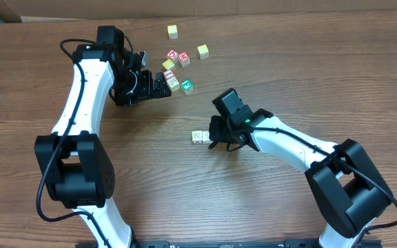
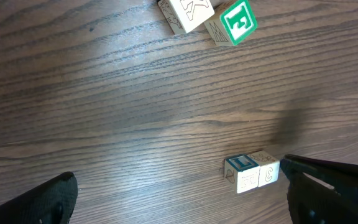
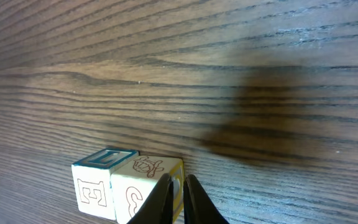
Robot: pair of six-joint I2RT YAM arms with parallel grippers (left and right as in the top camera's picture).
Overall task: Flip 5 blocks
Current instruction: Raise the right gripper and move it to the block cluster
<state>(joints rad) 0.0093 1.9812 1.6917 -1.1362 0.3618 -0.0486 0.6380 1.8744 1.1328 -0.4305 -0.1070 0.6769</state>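
Lining up a flip: right gripper [image 3: 178, 184] pinched shut at the pale block [image 3: 140, 177], probably empty; left gripper [image 1: 163, 87] wide open. Next: open, grab, roll it.

The left arm [image 1: 81, 96] rises along the left side, elbow bent, wrist turned toward the centre. The left gripper [image 1: 165, 87] has its jaws spread wide, one finger at each lower corner of its wrist view. The right arm [image 1: 288, 141] reaches in from the lower right, forearm low. The right gripper [image 1: 212, 142] points downward, its fingers [image 3: 160, 202] nearly together with only a thin slit between them.
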